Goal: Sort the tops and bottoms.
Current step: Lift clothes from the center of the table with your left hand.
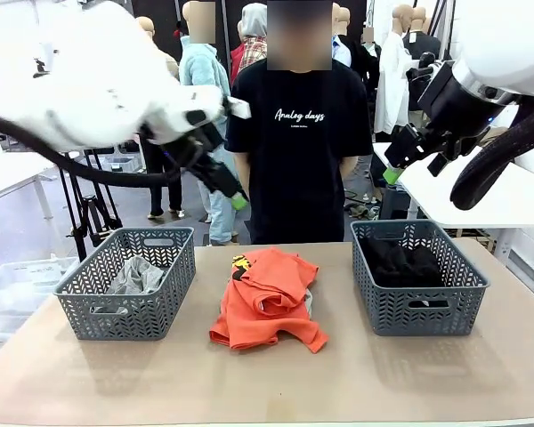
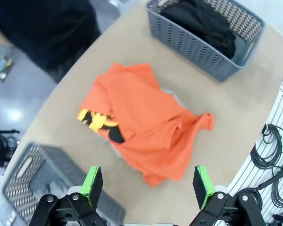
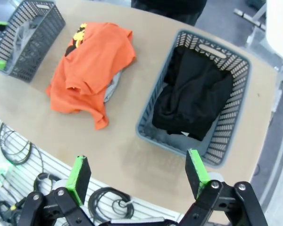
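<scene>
**Orange shirt lay closer to the left arm, both grippers empty**

We found the orange T-shirt (image 1: 265,298) crumpled in a loose heap at the middle of the table (image 1: 71,382), between the two baskets and touching neither. Its long axis ran from the far side, where the yellow print (image 1: 240,264) showed, toward the near edge, slanting a little to the robot's right. It looked soft and folded over itself, with one sleeve trailing at the near corner. A light grey piece (image 3: 112,87) peeked out from beneath its right side, so we judged that more than one top lay in that heap.

The left basket (image 1: 116,316) held a grey garment (image 1: 138,276); the right basket (image 1: 423,311) held the black bottoms (image 1: 400,260).

The left gripper (image 1: 236,197) hung high above the far left of the table, its jaws spread wide and holding nothing. In its wrist view the shirt lay almost straight ahead, framed between the green pads (image 2: 92,186), its length running on a slant to the line between them. The right gripper (image 1: 393,173) hung equally high on the other side, also spread and empty, and its wrist view faced the black basket, with the shirt off to one side.

We judged the left arm the nearer one for the heap.
</scene>
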You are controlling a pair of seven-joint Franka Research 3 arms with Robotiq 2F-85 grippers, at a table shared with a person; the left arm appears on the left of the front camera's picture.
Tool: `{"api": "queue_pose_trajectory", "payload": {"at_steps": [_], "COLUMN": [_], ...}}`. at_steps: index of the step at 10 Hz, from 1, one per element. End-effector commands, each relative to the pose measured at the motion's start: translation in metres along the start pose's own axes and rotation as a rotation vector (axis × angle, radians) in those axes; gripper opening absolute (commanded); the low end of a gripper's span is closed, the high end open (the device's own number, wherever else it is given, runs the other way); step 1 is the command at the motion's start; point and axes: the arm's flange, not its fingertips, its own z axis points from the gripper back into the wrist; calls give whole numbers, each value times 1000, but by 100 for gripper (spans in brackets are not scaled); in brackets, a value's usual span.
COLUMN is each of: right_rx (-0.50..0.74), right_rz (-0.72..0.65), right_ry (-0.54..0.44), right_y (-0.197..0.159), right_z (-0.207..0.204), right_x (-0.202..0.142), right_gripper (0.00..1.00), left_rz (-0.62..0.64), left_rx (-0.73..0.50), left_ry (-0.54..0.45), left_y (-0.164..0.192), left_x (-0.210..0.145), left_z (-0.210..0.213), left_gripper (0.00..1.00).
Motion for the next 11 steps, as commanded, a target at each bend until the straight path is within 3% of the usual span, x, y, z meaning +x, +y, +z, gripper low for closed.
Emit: {"api": "queue_pose_trajectory", "payload": {"at_steps": [1, 4, 6, 9, 11], "right_rx": [-4, -4, -4, -4, -4], "right_rz": [-2, -2, -2, -2, -2], "right_ry": [12, 12, 12, 12, 12], "right_y": [0, 0, 0, 0, 0], "right_z": [2, 2, 2, 2, 2], "right_x": [1, 1, 1, 1, 1], "right_gripper": [100, 100, 100, 100, 100], "left_rz": [-60, 39, 99, 82, 177], "left_rx": [-53, -141, -131, -75, -58], "left_ry": [101, 120, 211, 281, 278], "left_y": [12, 15, 11, 9, 28], "left_x": [41, 51, 34, 17, 9], "left_z": [-36, -109, -143, -169, -185], "left_gripper": [100, 100, 100, 100, 100]}}
